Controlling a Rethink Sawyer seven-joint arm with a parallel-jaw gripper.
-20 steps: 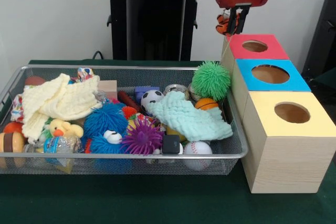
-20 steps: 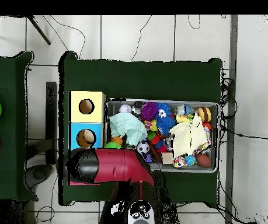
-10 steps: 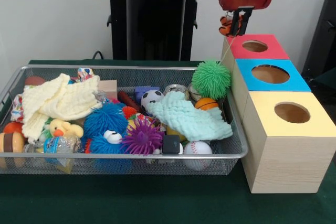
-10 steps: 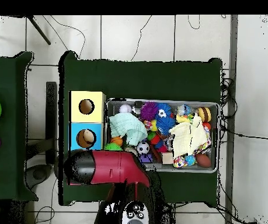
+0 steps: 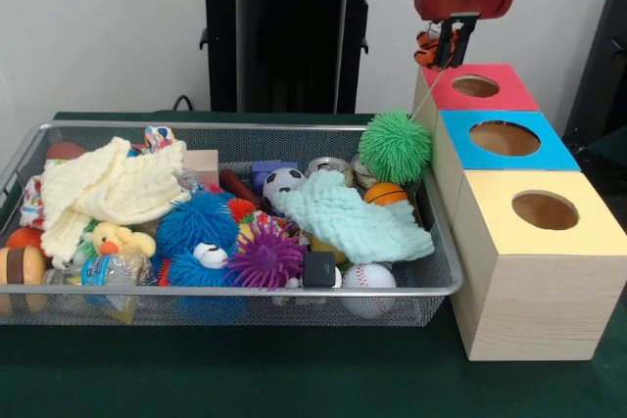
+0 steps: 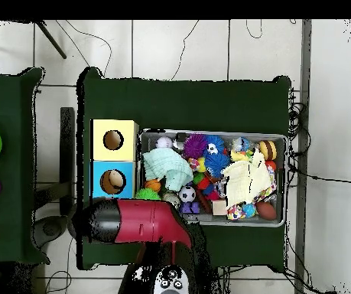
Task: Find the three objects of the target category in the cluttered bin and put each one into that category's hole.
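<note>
Pincer above the red box, small toy in its grip

Pincer [image 5: 445, 43] hangs high over the near-left corner of the red-topped box [image 5: 480, 88], closed on a small orange and black toy [image 5: 427, 44] that dangles beside the fingers; what sort of toy it is I cannot make out. From above, the red arm [image 6: 132, 222] covers that box entirely, so the hole [image 5: 476, 86] shows only from the front.

Judging by the alignment, the toy sits short of the hole, closer to the box's edge than to the opening. Released here, it would likely land on the red lid or slip down between the box and the wire bin [image 5: 235, 289] onto the tabletop [image 5: 294, 379]. The grip also looks off-centre, so a jolt could shake the toy loose early. The green spiky ball [image 5: 394, 149], perched against the bin's rim just below, could catch a falling toy.
</note>
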